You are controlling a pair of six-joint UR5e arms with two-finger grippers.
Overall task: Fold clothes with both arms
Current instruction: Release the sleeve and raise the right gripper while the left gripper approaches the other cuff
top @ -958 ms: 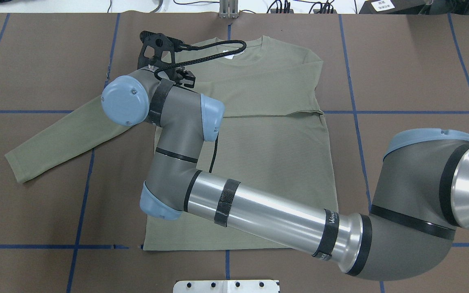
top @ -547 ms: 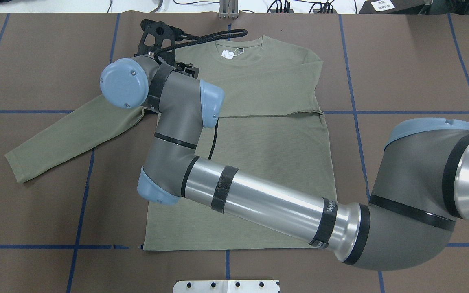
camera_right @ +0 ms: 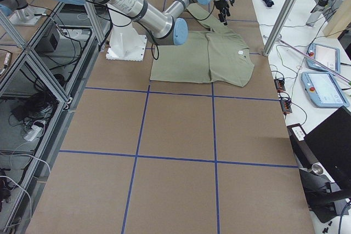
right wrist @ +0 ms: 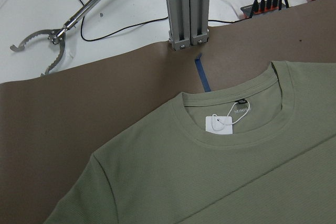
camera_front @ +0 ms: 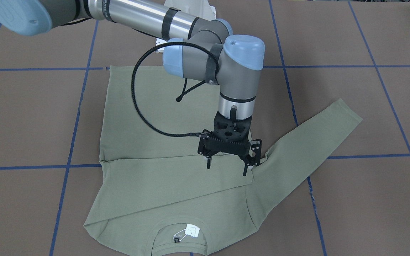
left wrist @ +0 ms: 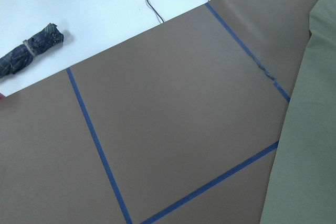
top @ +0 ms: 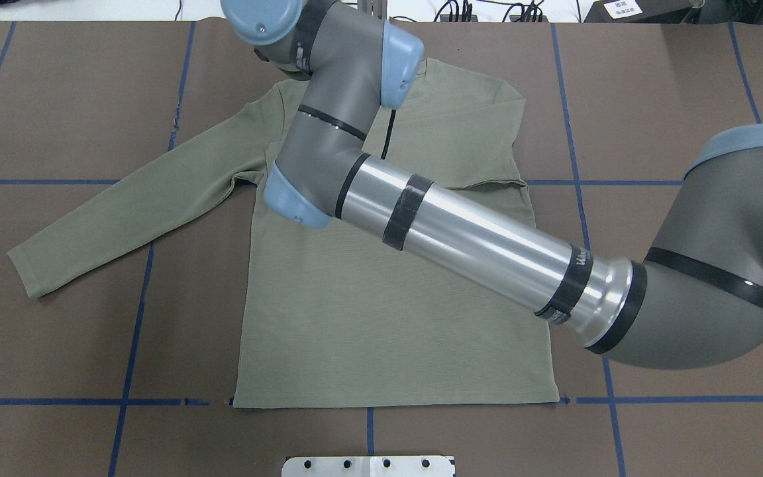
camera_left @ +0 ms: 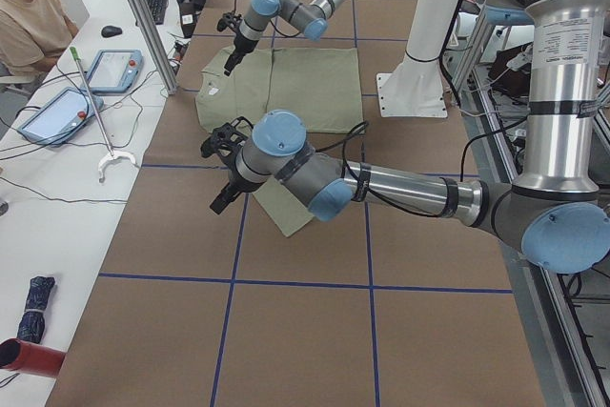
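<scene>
Our right claw (camera_front: 226,170) has risen off the shirt (top: 388,318), apart and empty; the outstretched sleeve (top: 123,212) lies unfolded, so that fold remains; our left claw (camera_left: 221,199) is up high and empty, whether apart or shut we cannot tell

Partly legible only: white lettering beginning "MINI" inside the neck of the shirt (right wrist: 210,182), beside the white tag (right wrist: 218,124) (blank on its visible face); "Wa…" on a black strap (top: 565,281) around the right arm (top: 474,232).
</scene>
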